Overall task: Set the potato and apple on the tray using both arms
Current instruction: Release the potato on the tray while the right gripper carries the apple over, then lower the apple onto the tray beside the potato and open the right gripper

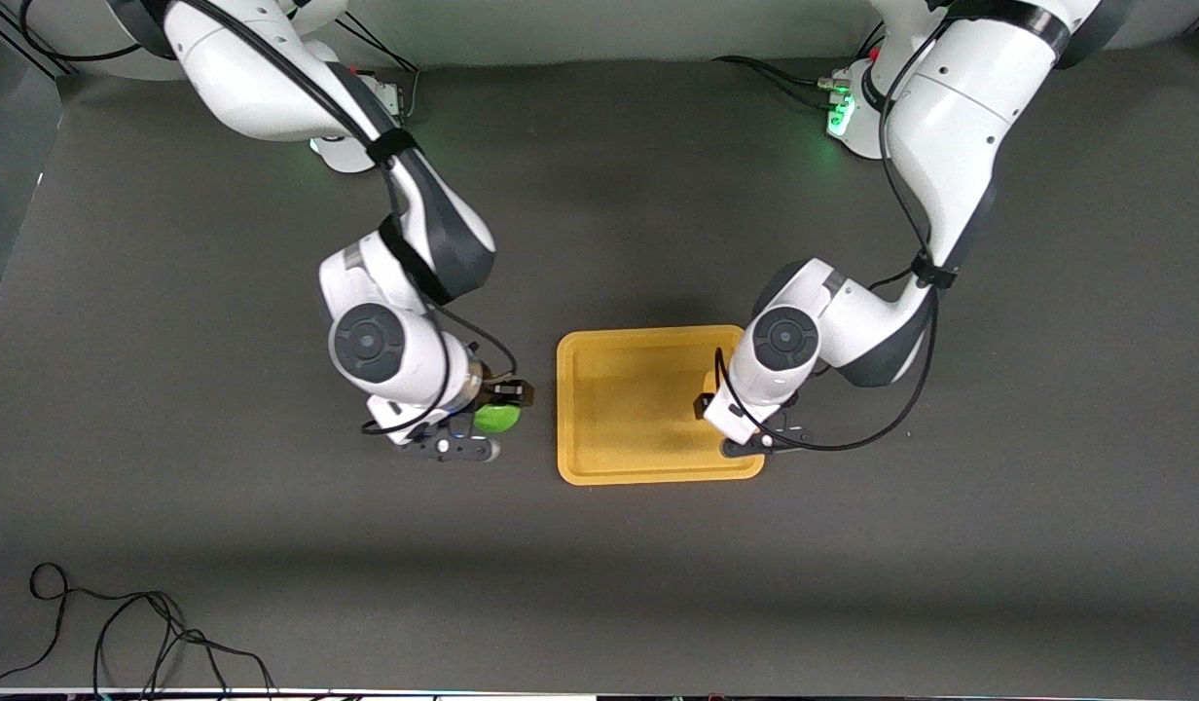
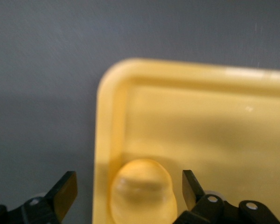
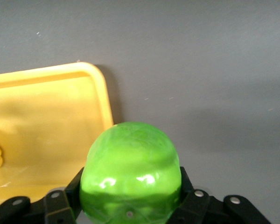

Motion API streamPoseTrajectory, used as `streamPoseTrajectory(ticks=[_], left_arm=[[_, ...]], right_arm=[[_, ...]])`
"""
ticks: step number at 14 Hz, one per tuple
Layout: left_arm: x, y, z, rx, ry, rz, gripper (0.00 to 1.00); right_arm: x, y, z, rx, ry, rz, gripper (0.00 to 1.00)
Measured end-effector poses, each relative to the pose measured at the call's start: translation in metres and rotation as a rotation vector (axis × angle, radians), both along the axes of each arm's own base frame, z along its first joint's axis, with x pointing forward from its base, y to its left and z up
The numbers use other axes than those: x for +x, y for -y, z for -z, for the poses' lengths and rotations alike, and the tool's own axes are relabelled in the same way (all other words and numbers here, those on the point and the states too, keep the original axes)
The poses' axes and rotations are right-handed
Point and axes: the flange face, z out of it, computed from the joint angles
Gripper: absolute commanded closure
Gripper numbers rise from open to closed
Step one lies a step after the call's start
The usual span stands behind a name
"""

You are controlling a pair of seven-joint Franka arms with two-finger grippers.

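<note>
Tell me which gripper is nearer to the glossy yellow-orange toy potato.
Left. The left gripper straddles the potato, open, over the orange-yellow tray's corner. The right gripper is beside the tray, shut on the green apple.

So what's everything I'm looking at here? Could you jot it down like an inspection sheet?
Surface: dark grey table.
Job's things: orange-yellow tray in the middle; yellow potato lying in a tray corner; green apple off the tray, toward the right arm's end.
Clutter: nothing seen.
End effectors: left end effector open, fingers on either side of the potato; right end effector shut on the apple, beside the tray.
Cables: black loops at the table edge nearest the front camera.
Surroundings: green-lit arm base.
</note>
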Motion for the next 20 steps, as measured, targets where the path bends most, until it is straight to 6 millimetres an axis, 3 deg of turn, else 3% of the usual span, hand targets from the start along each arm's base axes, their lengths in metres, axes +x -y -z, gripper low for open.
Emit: streamPoseTrajectory(ticks=[5,8,10,12,14,18,20], left_arm=[[0.047,-0.065,-0.077,0.047,0.019,0.047,0.0],[0.06,-0.1,-0.138,0.09,0.006,0.059,0.0],[0.067,-0.144,-0.181,0.083,-0.012,0.097,0.0],[0.071,-0.207,-0.218,0.042,-0.039,0.094,0.0],[0.065,-0.251,-0.244,0.029,-0.054,0.081,0.0],[0.039,-0.273,-0.297,0.056,-0.074,0.109,0.0],[0.028,-0.295,-0.321,0.04,-0.06,0.132,0.0]], right_arm=[[0.001,-0.059,0.031,0.055,0.089,0.029,0.5],[-0.015,-0.109,0.053,0.081,0.117,0.048,0.5],[-0.03,-0.144,0.066,0.089,0.116,0.038,0.5],[-0.048,-0.17,0.088,0.083,0.106,0.01,0.5],[-0.052,-0.178,0.105,0.083,0.107,0.003,0.5],[-0.05,-0.173,0.126,0.065,0.104,0.008,0.5],[-0.051,-0.172,0.136,0.056,0.095,0.006,0.5]])
